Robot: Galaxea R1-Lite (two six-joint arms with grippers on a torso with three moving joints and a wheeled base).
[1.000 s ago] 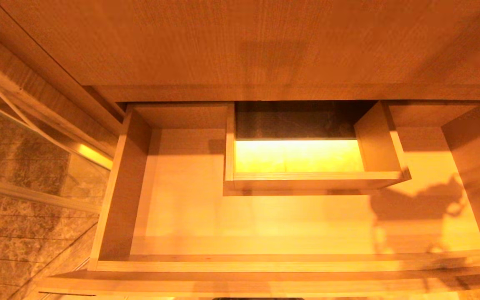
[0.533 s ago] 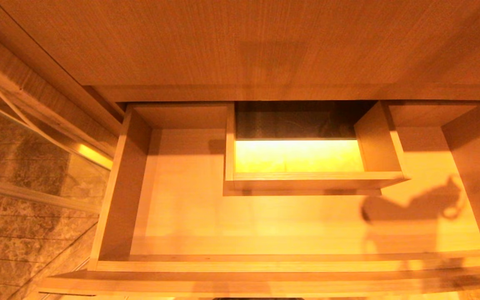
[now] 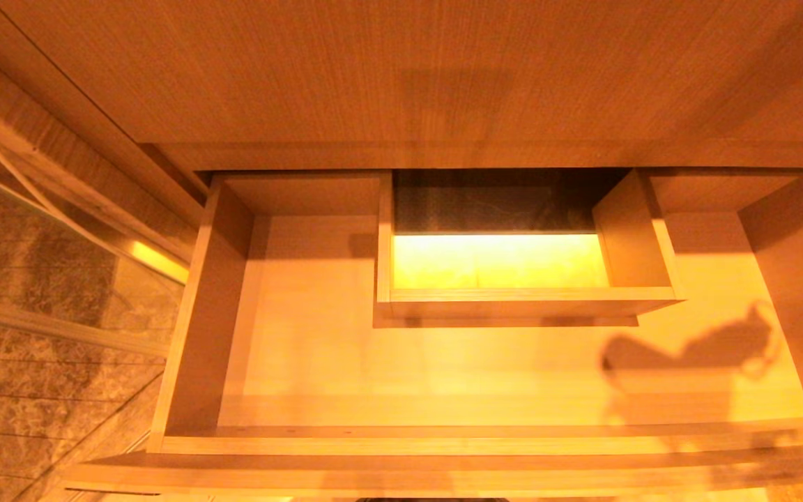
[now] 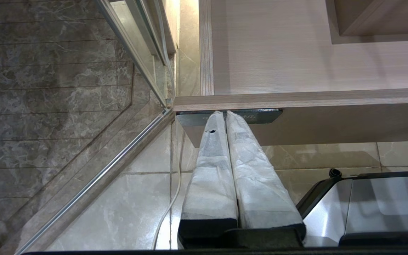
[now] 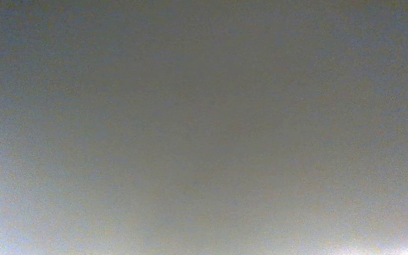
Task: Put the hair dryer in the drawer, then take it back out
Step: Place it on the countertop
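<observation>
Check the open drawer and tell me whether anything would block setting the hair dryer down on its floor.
Nothing visible blocks it. The drawer stands pulled open with a bare floor; only the boxed cut-out takes up the middle rear, and a shadow lies on the right part. The hair dryer itself is in no view.

White-wrapped claw fingers (image 4: 225, 159), black base
</observation>
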